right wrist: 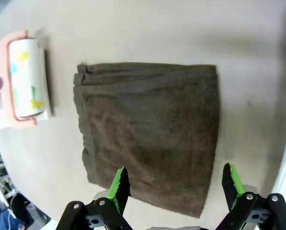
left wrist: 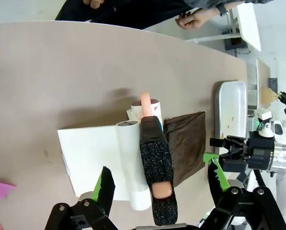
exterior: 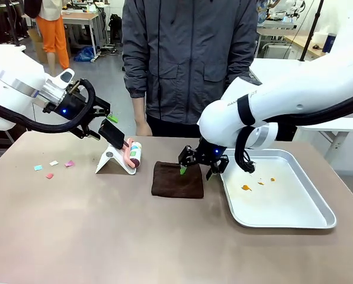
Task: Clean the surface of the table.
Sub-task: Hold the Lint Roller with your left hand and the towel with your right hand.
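left jaws: the left gripper (left wrist: 160, 182) is gaping wide, with the lint roller's black handle (left wrist: 156, 158) sitting between the fingers and touching neither pad, just left of the cloth

right jaws: the right gripper (right wrist: 175, 182) is also spreading wide and empty, hanging right over the brown cloth (right wrist: 148, 134); can't tell if the tips are touching it

step, my guess: the left arm is lining up to grab the lint roller (exterior: 132, 154) while the right is going for the cloth

doing it well: I'd be centring that handle between the pads, squeezing on the grippy black sleeve and not the pink end, then lifting along the handle's line so the white stand (exterior: 111, 161) isn't tipping. For the cloth, pressing down and pinching a fold near the edge is probably beating a scrape across flat fabric.

watch out: both arms are working either side of the cloth, so keeping them apart matters

table: the table (exterior: 105, 236) is lying under the cloth and running out wide on every side, smooth matte brownish-tan

mess: paper scraps (exterior: 53, 165) are sitting well left of the cloth, beyond the stand

tray: a metal tray (exterior: 283, 223) is sitting just right of the cloth, holding a few orange crumbs (exterior: 246, 187)
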Robot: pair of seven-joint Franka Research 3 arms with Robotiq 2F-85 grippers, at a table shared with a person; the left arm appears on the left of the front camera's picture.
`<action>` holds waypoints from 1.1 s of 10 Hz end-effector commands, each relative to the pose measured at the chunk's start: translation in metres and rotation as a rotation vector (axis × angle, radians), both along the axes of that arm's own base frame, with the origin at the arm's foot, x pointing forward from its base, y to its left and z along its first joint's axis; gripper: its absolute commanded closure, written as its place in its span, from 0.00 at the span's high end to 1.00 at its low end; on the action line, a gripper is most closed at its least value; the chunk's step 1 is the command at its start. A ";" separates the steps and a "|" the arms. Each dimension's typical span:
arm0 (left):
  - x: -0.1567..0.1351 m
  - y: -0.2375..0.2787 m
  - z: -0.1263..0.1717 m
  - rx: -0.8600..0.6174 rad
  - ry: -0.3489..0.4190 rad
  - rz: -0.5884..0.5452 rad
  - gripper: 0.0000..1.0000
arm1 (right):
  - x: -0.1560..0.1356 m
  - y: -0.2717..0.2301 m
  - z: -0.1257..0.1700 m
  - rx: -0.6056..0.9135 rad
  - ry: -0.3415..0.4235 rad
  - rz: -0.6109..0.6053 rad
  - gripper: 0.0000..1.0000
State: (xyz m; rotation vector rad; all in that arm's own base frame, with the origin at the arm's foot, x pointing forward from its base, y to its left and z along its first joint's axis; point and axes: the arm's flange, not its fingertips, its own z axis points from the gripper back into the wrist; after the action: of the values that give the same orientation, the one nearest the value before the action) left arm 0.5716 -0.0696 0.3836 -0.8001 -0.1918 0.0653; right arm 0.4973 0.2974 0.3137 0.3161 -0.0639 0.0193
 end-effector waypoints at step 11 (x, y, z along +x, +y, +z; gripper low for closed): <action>0.007 -0.016 -0.004 0.061 0.018 0.016 0.40 | 0.023 0.019 -0.021 -0.032 0.005 -0.042 0.40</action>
State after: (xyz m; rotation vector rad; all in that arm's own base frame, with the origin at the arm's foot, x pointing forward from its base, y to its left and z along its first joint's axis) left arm 0.5763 -0.0811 0.3755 -0.7584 -0.1787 0.0718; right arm 0.5150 0.3065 0.2970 0.2925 -0.0793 -0.0167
